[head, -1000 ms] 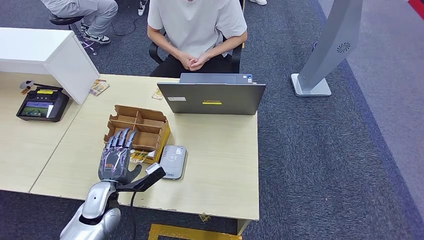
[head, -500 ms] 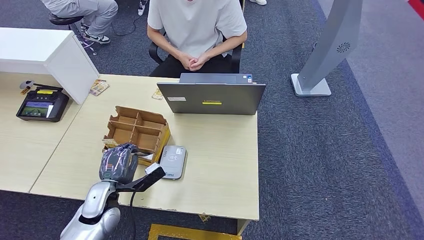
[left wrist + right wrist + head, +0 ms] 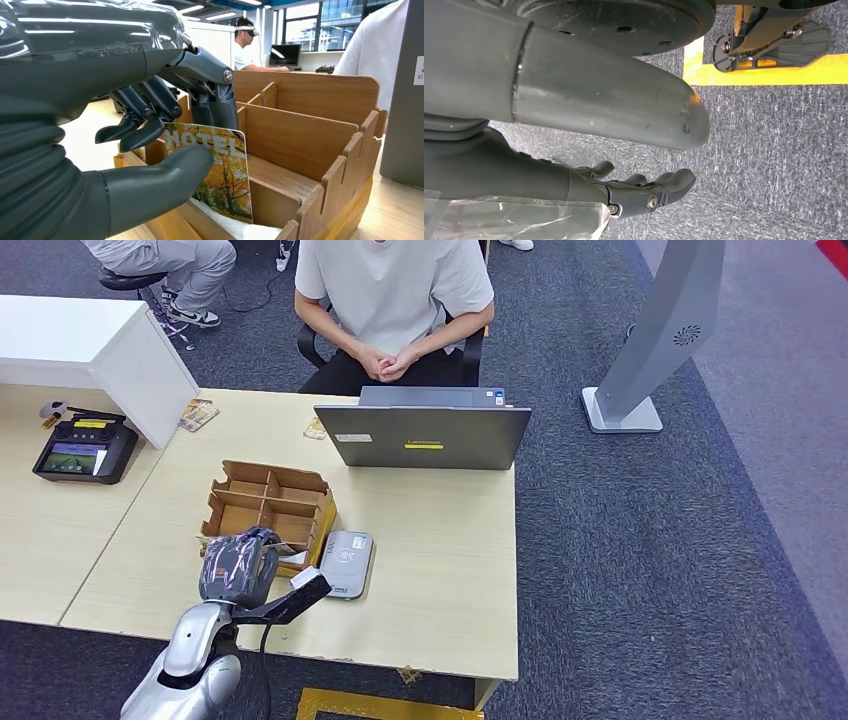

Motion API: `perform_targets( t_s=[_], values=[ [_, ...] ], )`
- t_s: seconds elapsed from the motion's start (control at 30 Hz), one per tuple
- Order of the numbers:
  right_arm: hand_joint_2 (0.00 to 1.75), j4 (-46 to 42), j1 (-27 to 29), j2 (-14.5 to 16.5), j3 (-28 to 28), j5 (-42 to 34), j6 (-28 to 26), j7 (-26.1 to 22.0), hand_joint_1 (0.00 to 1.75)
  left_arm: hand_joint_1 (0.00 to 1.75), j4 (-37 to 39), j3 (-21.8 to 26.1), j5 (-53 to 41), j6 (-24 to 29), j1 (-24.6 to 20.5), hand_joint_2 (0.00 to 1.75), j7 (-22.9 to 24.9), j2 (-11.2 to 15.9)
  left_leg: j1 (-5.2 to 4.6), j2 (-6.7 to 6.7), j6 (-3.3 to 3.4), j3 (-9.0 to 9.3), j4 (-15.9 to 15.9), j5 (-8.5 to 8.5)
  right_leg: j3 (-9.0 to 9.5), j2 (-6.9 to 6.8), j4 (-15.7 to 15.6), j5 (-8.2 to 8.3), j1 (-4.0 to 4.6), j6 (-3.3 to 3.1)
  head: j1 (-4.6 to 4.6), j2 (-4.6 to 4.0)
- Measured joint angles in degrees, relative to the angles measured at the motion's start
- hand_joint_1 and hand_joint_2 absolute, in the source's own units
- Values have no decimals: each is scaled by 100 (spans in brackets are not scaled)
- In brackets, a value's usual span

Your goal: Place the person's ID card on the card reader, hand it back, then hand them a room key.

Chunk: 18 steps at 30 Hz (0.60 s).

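Pinching the room key card (image 3: 215, 172) between thumb and fingers, my left hand (image 3: 238, 567) is gripping it at the near corner of the cardboard divider box (image 3: 268, 507) on the surface (image 3: 440, 550). My right hand (image 3: 639, 192) is hanging over the carpet, fingers loosely apart, holding nothing. The card reader (image 3: 346, 563) is lying just beside the box; beyond sits a laptop (image 3: 422, 435), then a seated person (image 3: 392, 300).

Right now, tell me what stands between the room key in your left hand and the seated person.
The left hand pinches the room key in the cardboard organizer. Toward the person, the organizer's dividers and far wall rise first, then the open laptop at the table's far edge. Lifting the key and passing beside the laptop looks feasible.
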Motion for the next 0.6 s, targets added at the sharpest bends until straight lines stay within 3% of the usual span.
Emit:
perform_targets(
  t_s=[0.6],
  values=[
    [0,0,-2,0,3,-140,-5,-24,0,175,-108,2,-272,424,5,175,83,49,0,0,0,0,0,0,0,0,0,0,0,0,-1,0]
  ],
)
